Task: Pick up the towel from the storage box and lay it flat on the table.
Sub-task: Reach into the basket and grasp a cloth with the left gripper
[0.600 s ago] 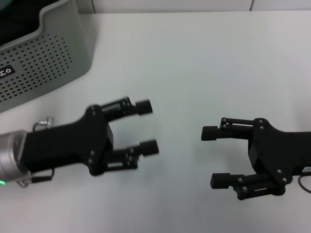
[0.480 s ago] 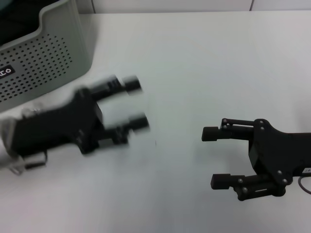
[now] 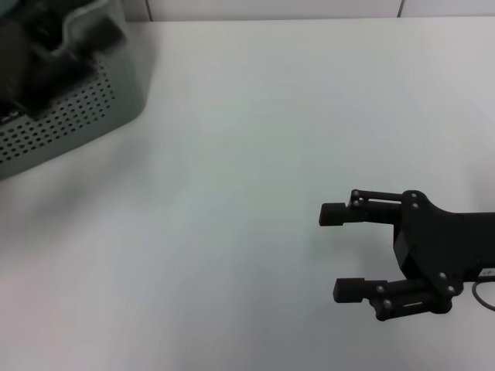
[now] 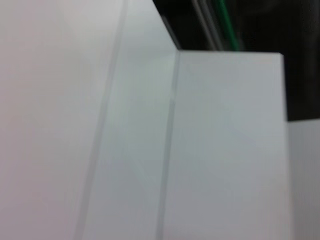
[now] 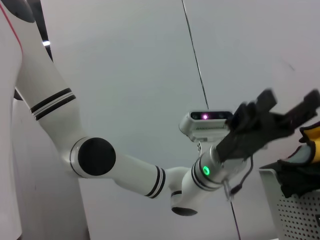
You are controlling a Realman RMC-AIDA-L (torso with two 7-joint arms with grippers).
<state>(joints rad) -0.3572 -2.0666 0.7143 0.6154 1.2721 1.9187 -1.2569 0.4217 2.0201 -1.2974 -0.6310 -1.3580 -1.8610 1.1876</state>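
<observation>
Hovering over the storage box [image 3: 85, 116] at the table's [image 3: 255, 154] far corner, the left hand [image 5: 282, 117], fingers spread and empty, sits nearest the towel [image 5: 311, 142] inside, while the right hand [image 3: 340, 251] waits open, well apart.

The left claw [image 3: 46, 42] is blurred above the storage box [image 3: 77, 116].

— What do you see on your left?

— The storage box [image 3: 73, 116] sits at the far left corner of the tabletop [image 3: 255, 139], and a blurred dark shape — your left gripper [image 3: 54, 46] — is over its rim. Its fingers stand apart.

— And your right?

— The right gripper [image 3: 334, 251] hangs over the near right of the tabletop, its fingers [image 3: 336, 213] spread apart, holding nothing, pointing left.
</observation>
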